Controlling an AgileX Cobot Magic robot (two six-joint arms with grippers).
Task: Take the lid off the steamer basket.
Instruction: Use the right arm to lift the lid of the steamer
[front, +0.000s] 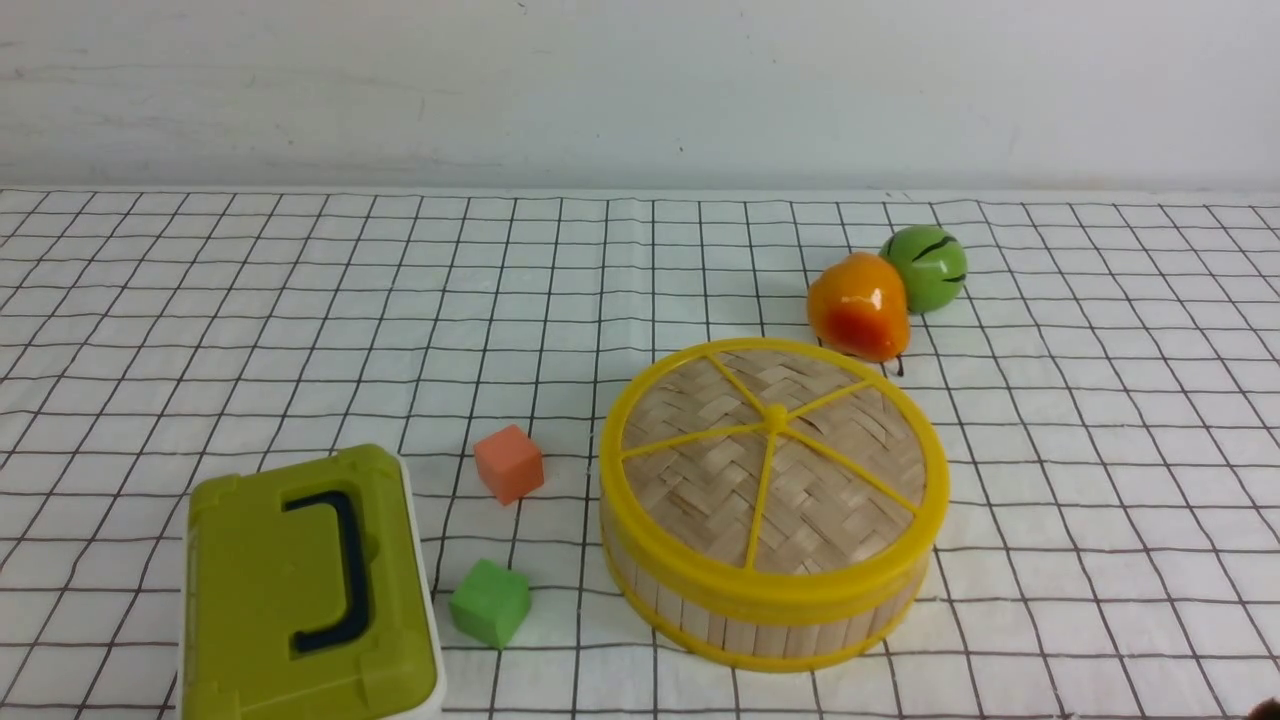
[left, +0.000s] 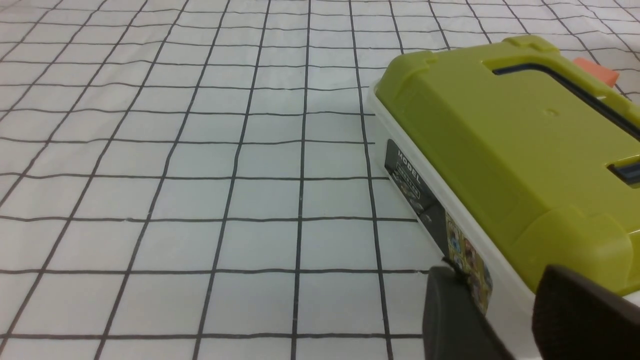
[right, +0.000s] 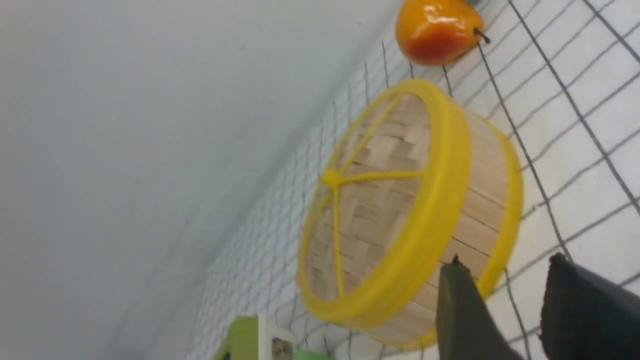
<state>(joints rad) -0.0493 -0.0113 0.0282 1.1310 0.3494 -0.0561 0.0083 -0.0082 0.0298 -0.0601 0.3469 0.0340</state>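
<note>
The steamer basket stands on the checked cloth right of centre, with tan slat walls and yellow rims. The lid, woven tan with yellow spokes and a centre knob, sits flat on top of it. The front view shows only a sliver of my right gripper. In the right wrist view, my right gripper hangs open just beside the basket, higher than the lid, with only cloth between its fingers. My left gripper is open next to the olive-green box, holding nothing.
The olive-green box lies at the front left. An orange cube and a green cube sit between it and the basket. An orange pear and a green ball rest just behind the basket. A wall closes the back.
</note>
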